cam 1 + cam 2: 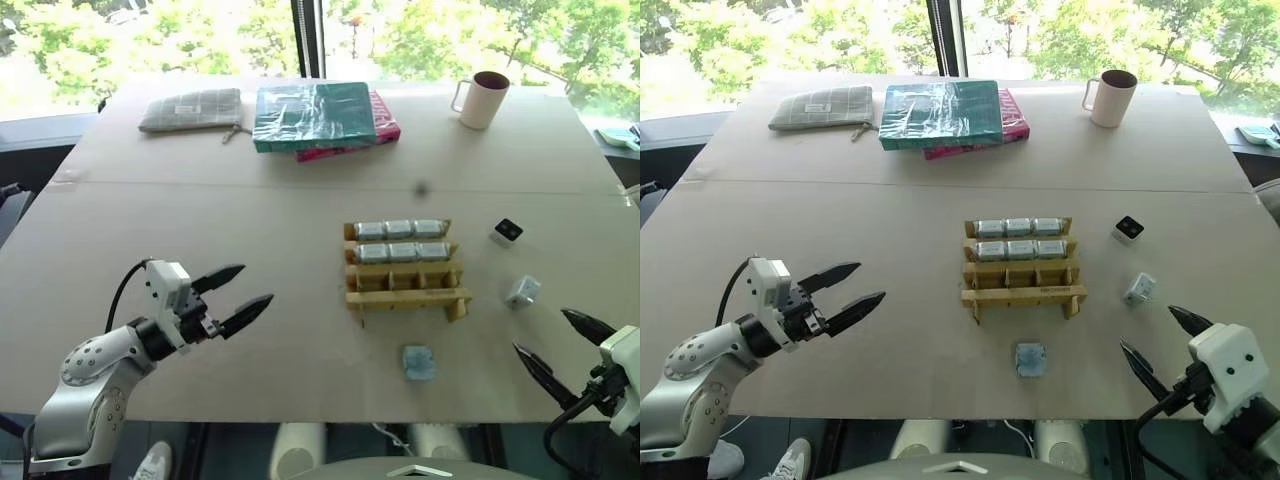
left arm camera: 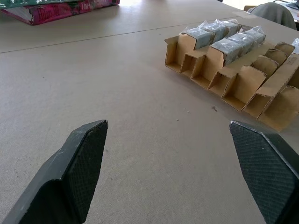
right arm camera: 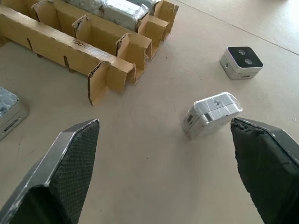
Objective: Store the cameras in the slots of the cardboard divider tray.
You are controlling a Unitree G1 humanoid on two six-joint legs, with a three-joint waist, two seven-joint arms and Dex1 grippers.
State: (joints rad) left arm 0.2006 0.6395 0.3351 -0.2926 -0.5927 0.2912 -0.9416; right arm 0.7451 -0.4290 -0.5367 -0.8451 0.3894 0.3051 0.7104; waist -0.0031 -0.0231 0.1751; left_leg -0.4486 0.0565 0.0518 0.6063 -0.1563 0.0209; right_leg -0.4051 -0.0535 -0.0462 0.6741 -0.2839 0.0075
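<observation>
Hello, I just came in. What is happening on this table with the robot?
The robot is putting small cameras into the cardboard divider tray. Six wrapped cameras already fill its two far rows; the near row is empty. Three lie loose on the table: a pale blue-grey one in front of the tray, a silver one and a white one with a black face to its right. The left gripper and right gripper are open, holding nothing.

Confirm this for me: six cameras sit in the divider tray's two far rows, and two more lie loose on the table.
Not quite. Six cameras fill the two far rows of the divider tray, but three lie loose, not two: the white camera with a black face, a silver one and a pale blue-grey one. The left eye view shows all three.
</observation>
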